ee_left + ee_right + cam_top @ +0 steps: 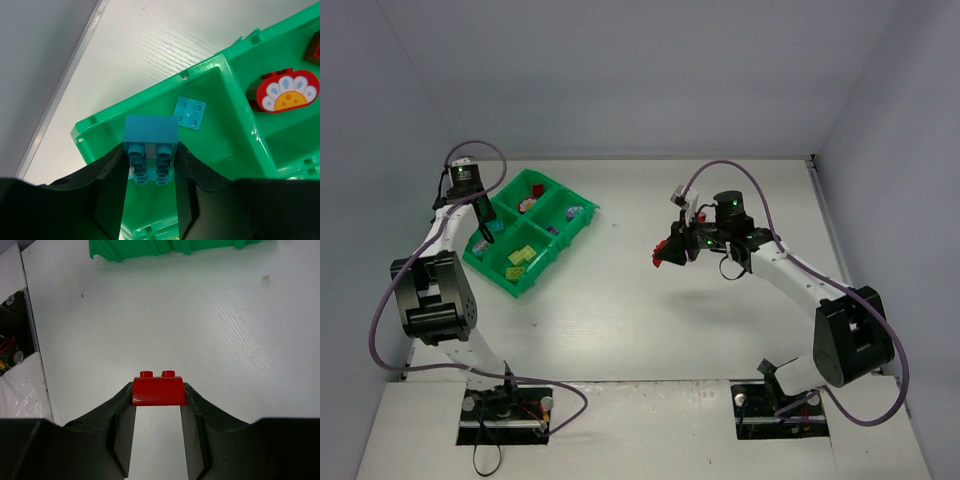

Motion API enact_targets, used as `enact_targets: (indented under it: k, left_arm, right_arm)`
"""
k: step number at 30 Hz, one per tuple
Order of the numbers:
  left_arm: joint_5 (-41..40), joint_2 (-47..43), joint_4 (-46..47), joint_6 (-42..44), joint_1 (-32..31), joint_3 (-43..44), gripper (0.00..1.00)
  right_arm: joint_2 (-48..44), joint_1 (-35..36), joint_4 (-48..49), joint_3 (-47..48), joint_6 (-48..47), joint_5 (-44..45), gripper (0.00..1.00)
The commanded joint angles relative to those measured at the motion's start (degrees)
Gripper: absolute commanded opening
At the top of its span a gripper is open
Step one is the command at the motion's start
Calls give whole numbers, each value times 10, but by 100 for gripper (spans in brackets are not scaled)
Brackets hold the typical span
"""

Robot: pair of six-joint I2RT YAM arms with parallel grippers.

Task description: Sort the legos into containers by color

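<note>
Left side first: the left end effector (150, 161) is clamped on a cyan brick (150, 131), fingers pressing its two flanks, studs facing the wrist camera. It hangs over the tray (150, 95), above the compartment at the tray's 9 o'clock in the top view. On that compartment's floor lies a flat cyan plate (190, 112), just past the held brick and apart from it. Across the divider, at 2 o'clock from the held brick in the wrist view, a red flower brick (285, 92) sits in the neighbouring compartment.

From the top view, the tray lies skewed at the table's (650, 320) 10 o'clock. Red pieces sit in its 12 o'clock compartment, a purple piece (575, 212) at 3 o'clock, a yellow-green piece (520, 257) at 6 o'clock.

Over to the right: the right end effector (157, 396) is closed on a red brick (158, 390) with a rounded top and two studs showing, pinched between both fingers. It is held above bare table near the middle, well apart from the tray, at the tray's 3 o'clock in the top view. In the right wrist view the tray's green wall shows at 12 o'clock, far ahead of the held brick
</note>
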Motion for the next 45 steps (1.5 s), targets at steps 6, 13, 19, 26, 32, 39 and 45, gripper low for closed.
enact_targets:
  k: [6,13,19,26,32,39,45]
  left_arm:
    - [16,-22,10,2,0,29,54]
    - [75,-82,-2,2,-6,9,58]
    - [239,-161,-4,1,-65,-14,58]
    - [323,-228,59,50,-236,-76,58]
    - [306,-264,193,54,-339,-151,58]
    - [278,-253,293,91,-405,-168,59]
    - [282,-225,348,110,-432,-155,59]
  right_arm:
    - [-19,4,37,16,11,3,0]
    - [5,5,40,52,49,10,0]
    - [28,5,59,87,105,41,1]
    - [50,5,69,135,183,81,2]
    - [52,6,74,160,272,114,3]
    - [52,18,78,167,339,108,4]
    - [48,33,78,166,364,105,5]
